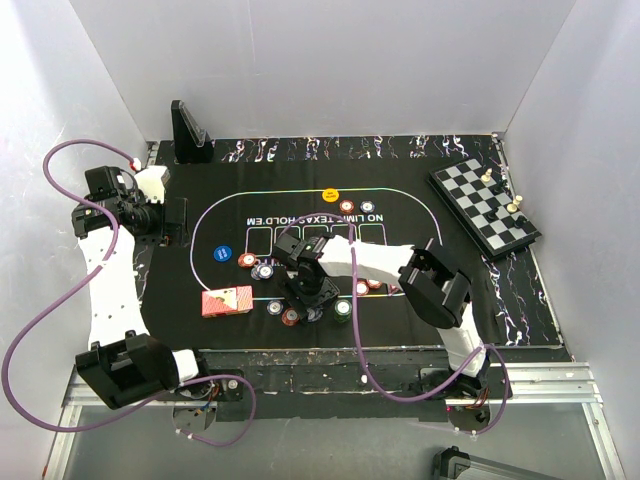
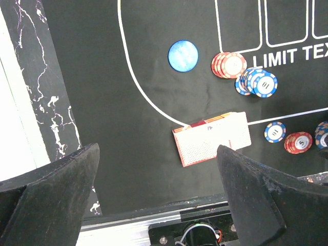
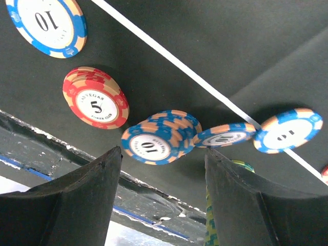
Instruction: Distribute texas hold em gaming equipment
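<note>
On the black mat (image 1: 400, 180) a red-backed deck of playing cards (image 1: 227, 300) (image 2: 212, 138) lies near the front edge. Poker chips are scattered beside it: a red stack (image 2: 229, 64), a blue stack (image 2: 259, 82), a single blue chip (image 2: 275, 131). My right gripper (image 1: 312, 292) (image 3: 163, 154) hangs low and open over the front chips, its tips just short of a blue stack of 10s (image 3: 159, 138). A red 5 stack (image 3: 96, 105) lies to its left, and green chips (image 3: 210, 225) show by the right finger. My left gripper (image 1: 172, 218) (image 2: 158, 148) is open and empty, high at the mat's left.
A yellow button (image 1: 330, 194) and two chips (image 1: 356, 206) sit at the far side of the printed oval. A blue disc (image 1: 222, 253) (image 2: 183, 55) lies left of centre. A chessboard with pieces (image 1: 485, 208) rests at the back right, a dark triangular piece (image 1: 188, 130) at the back left.
</note>
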### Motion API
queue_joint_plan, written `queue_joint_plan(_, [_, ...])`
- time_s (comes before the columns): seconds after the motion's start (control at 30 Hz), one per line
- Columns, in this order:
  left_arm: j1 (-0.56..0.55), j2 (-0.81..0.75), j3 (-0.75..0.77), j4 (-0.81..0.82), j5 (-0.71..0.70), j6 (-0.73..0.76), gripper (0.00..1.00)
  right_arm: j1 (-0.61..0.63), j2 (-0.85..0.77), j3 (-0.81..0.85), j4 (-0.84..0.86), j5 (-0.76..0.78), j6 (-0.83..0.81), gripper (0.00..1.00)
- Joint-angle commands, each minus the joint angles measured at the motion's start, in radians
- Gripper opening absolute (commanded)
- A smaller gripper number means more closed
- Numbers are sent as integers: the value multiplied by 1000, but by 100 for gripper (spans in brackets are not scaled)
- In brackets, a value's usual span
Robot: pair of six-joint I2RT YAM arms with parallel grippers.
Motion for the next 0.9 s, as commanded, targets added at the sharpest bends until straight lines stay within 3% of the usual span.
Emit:
queue_joint_plan(0.0, [5, -21, 24, -8, 0, 11, 100, -1, 34, -5, 4, -41, 2, 73])
queue_joint_plan(0.33, [3, -21, 18, -4, 1, 10, 100, 10, 56, 1, 19, -29, 0, 73])
queue_joint_plan(0.47, [3, -24, 5, 1, 1, 13, 100, 11, 66, 1, 30, -27, -3, 67])
queue_joint_plan(0.6, [3, -27, -1, 4, -3, 14, 100, 19, 73, 8, 27, -28, -5, 50])
queue_joint_plan(0.83, [3, -25, -1, 7, 3, 13, 100, 31, 48, -6, 25, -1, -9, 1])
queue_joint_plan(0.87, [3, -28, -1, 5, 1, 13, 100, 31, 44, -9, 28, 8, -9, 1])
